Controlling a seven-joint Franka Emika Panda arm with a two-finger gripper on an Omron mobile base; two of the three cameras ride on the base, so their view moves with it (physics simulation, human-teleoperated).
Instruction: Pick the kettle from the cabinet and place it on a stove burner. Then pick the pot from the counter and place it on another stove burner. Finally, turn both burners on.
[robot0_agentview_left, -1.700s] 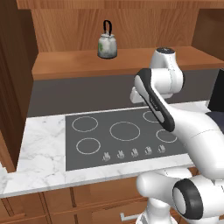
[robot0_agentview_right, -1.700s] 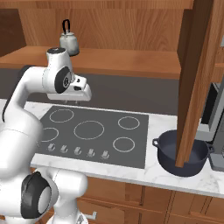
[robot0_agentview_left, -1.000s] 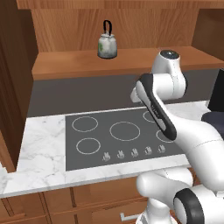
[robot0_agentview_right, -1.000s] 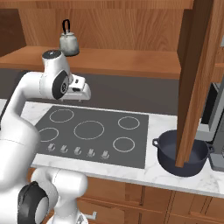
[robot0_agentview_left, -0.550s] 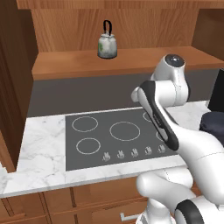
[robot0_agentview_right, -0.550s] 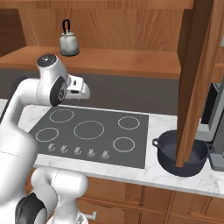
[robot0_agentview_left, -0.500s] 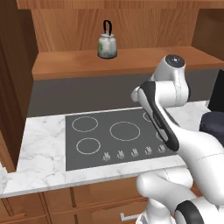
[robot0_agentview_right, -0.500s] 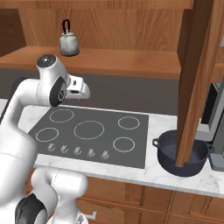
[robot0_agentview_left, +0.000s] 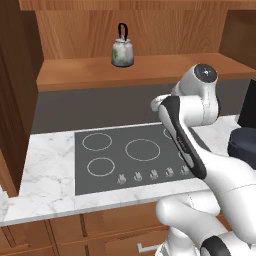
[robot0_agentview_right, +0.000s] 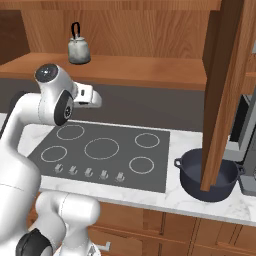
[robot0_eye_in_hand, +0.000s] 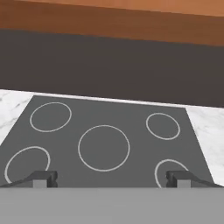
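The kettle (robot0_agentview_left: 122, 50) (robot0_agentview_right: 78, 48), small and silvery with a black loop handle, stands upright on the cabinet (robot0_agentview_left: 150, 71) (robot0_agentview_right: 140, 67) shelf, above and behind the cooktop. The dark pot (robot0_agentview_right: 208, 175) (robot0_agentview_left: 243, 147) sits on the white marble counter (robot0_agentview_left: 45, 175) (robot0_agentview_right: 182, 199) right of the cooktop, partly hidden by a cabinet door. My gripper (robot0_agentview_right: 96, 100) (robot0_eye_in_hand: 110, 178) hovers over the cooktop, well below the kettle. It is open, its fingertips (robot0_eye_in_hand: 43, 177) wide apart with nothing between them.
The dark grey cooktop (robot0_agentview_left: 130, 155) (robot0_agentview_right: 105, 152) (robot0_eye_in_hand: 105, 144) has several ring burners and a row of controls (robot0_agentview_left: 145, 175) along its front. An open wooden door (robot0_agentview_right: 225, 90) hangs in front of the pot. A dark appliance (robot0_agentview_right: 247, 145) stands at the far right.
The arm's upper joint has drawn back and down, rightward in the left base view. The hand has stayed over the cooktop. The jaws remain wide.
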